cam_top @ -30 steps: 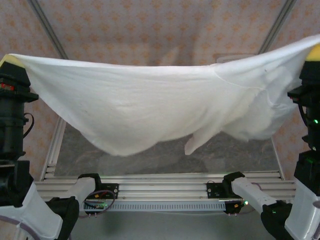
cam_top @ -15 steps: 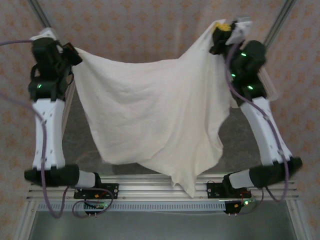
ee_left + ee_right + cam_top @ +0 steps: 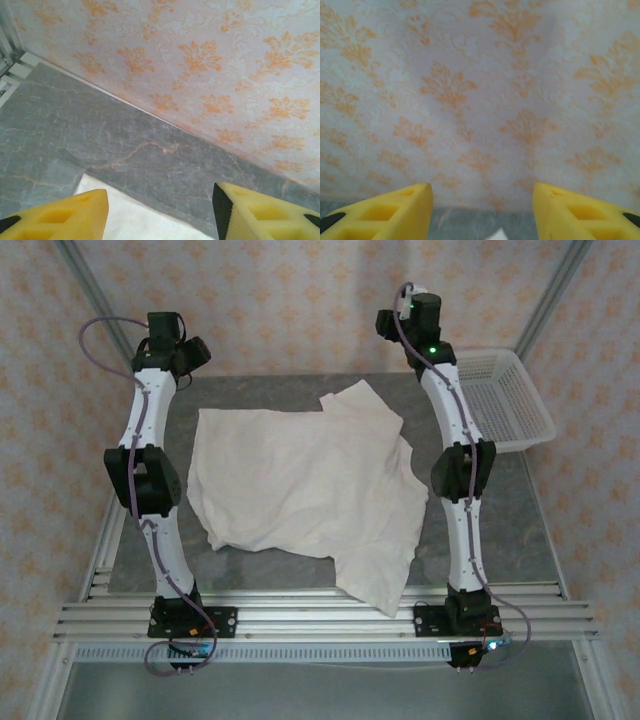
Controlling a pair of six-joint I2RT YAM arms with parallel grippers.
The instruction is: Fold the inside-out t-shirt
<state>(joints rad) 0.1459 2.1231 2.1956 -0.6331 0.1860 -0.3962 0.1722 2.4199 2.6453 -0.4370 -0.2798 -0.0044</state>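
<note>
Top view: inside-out t-shirt (image 3: 300, 485) lies spread and wrinkled mid table (image 3: 500, 520), near corner reaching front edge. Both arms stretched toward far side. Judgement: spreading done, first fold not begun; next move calls for fresh grasp on an edge or sleeve. Collar, seams hard to make out.

Left wrist: left hand (image 3: 161, 200) open, empty, above shirt's far edge.

Right wrist: right hand (image 3: 481, 192) open, empty, facing wall; shirt nearly cut off.
</note>
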